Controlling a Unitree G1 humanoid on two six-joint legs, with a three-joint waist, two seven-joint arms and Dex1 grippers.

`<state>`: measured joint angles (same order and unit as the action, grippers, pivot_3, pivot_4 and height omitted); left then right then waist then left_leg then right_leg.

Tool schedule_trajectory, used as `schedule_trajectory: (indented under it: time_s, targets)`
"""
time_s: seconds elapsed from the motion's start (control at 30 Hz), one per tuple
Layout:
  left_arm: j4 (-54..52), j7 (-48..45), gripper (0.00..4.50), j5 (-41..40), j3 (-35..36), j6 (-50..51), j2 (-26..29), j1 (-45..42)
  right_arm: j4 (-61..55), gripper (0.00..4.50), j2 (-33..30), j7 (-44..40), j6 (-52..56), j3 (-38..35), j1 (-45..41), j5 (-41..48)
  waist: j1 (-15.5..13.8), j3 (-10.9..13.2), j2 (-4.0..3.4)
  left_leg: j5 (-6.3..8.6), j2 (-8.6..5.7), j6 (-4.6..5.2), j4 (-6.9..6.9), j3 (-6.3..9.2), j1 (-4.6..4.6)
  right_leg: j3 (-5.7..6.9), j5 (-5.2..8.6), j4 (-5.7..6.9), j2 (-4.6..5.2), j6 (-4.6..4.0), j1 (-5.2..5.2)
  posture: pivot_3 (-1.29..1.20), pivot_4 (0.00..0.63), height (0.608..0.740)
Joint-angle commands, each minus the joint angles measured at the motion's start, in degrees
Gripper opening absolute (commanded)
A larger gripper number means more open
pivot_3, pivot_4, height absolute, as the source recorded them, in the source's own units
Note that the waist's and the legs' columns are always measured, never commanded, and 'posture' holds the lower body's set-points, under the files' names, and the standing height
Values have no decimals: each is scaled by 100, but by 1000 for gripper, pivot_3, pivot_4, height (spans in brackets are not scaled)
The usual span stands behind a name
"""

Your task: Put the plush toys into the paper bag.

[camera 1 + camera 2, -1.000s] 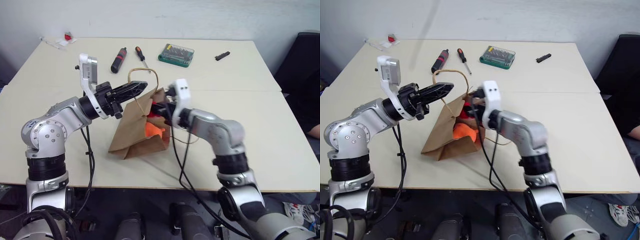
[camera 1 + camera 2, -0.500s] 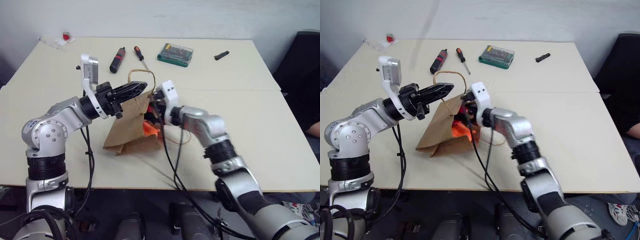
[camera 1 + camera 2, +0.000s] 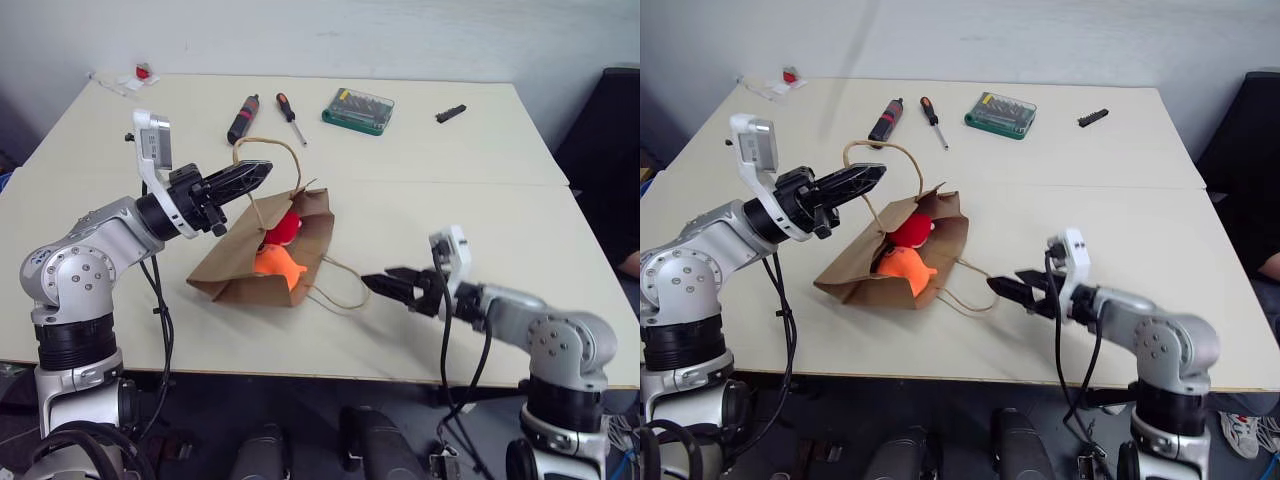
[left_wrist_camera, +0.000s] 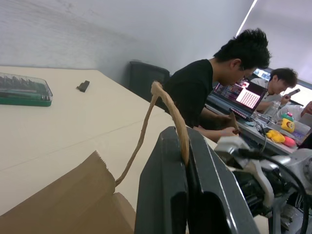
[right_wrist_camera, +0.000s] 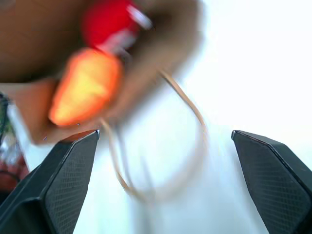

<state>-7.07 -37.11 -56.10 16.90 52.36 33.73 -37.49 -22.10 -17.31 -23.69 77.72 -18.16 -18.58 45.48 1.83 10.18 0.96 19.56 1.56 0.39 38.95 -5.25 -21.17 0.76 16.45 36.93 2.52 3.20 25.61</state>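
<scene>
Pinching bag handle (image 3: 262, 150), left gripper (image 3: 262, 170) lifts bag (image 3: 235, 270) mouth; red toy (image 3: 283, 228), orange toy (image 3: 276, 264) inside; right gripper (image 3: 372, 284) wide, empty, beside loose handle (image 3: 340, 292)

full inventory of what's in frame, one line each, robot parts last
paper bag: 1, brown, lying mid-table, mouth toward the right gripper
bag handles: 2, tan; one raised in the left gripper, one flat on the table
plush toys: 2, orange and red, in the bag's mouth
screwdrivers: 2, black-red and orange-handled, far side
bit case: 1, green, far side
small black part: 1, far right
red-white scrap: 1, far left corner
table: 1, cream
people at a desk: 2, left wrist view
left gripper: shut on the raised handle
right gripper: open, empty
</scene>
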Motion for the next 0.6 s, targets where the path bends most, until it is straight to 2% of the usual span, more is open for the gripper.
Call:
schedule_trajectory:
  time_s: [0.03,0.2,0.4,0.5,0.6]
  targets:
    - [-123,-72,0,-14,47,-157,-2,-82,-177,4430,90,158,-11,-53,262,163,9,0,-1,0,0,0,0,-2,2,-2,0,-1,-1,0,1,0,150,740]
    - [-152,-53,0,-14,37,-186,-35,-79,171,4430,726,529,472,-498,159,657,7,-1,1,0,0,-1,1,-2,7,-3,0,-6,-4,0,-1,0,150,740]
    - [-290,-15,0,16,-1,-238,-109,2,244,4430,881,546,460,182,162,556,13,-2,3,0,1,0,1,-1,6,-2,0,-4,-5,0,-1,0,150,740]
    - [-303,9,0,-11,7,-227,-132,-36,427,3769,1012,625,331,209,-1,535,25,-2,4,0,1,-1,1,-1,7,-3,0,-5,-6,0,-1,0,150,740]
    - [-285,-21,0,16,0,-247,-133,-19,570,2729,1051,663,183,124,-239,568,26,-2,3,-1,1,-1,1,-2,7,-3,0,-4,-6,0,0,0,150,740]
